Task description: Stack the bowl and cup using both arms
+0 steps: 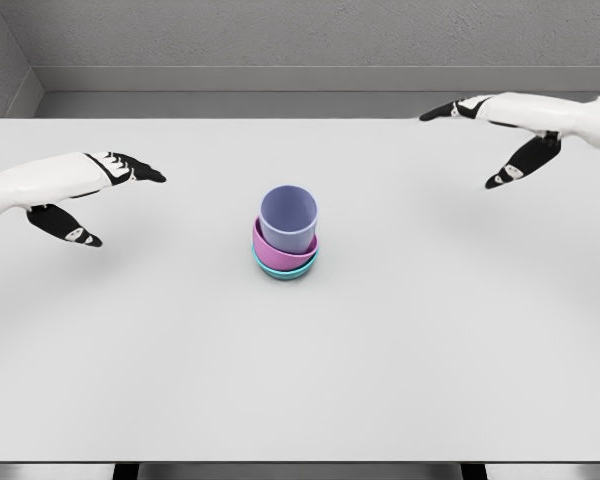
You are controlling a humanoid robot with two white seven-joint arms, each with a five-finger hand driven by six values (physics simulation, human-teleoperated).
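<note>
Right in the middle of the worktop stands the stack: a pale lavender cylindrical cup point(289, 220), upright and open at the top, sits inside a pink rounded bowl point(283, 252), and that bowl nests in a teal bowl point(285, 269) whose rim just peeks out beneath it. All three are touching, one within the next, and the whole pile stands well clear of every edge of the flat white table point(400, 360). Out to the left, the left hand point(100, 195) hangs over the worktop near its left edge, well apart from the stack, dark fingers stretched out and spread, thumb dropped below, gripping nothing at all. Over on the other side, the right hand point(495, 135) hovers by the far right corner, fingers likewise extended and loose, thumb angled down toward the surface, nothing in its grasp. Both white arms come in from their own sides of the picture. Behind the far edge runs a grey wall point(280, 35).
</note>
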